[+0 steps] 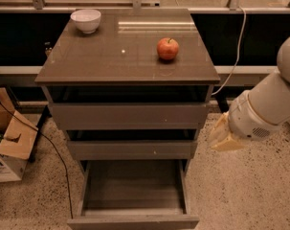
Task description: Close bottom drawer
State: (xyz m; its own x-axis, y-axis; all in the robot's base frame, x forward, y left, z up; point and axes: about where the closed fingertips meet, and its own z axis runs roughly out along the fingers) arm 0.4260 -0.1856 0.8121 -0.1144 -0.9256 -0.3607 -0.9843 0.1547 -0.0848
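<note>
The bottom drawer [133,221] is the lowest of three in the grey-brown cabinet [128,75]. It stands pulled far out, with its bare grey floor showing and its flat front at the frame's lower edge. The middle drawer front [130,149] and the top drawer front [128,116] sit nearly flush. My gripper [223,135] hangs at the end of the white arm [266,110], right of the cabinet at about the middle drawer's height. It touches nothing.
A red apple [168,49] and a white bowl [86,20] sit on the cabinet top. An open cardboard box [10,145] stands on the speckled floor at the left, with a black cable [53,147] running past it. A white cable [235,47] hangs behind at the right.
</note>
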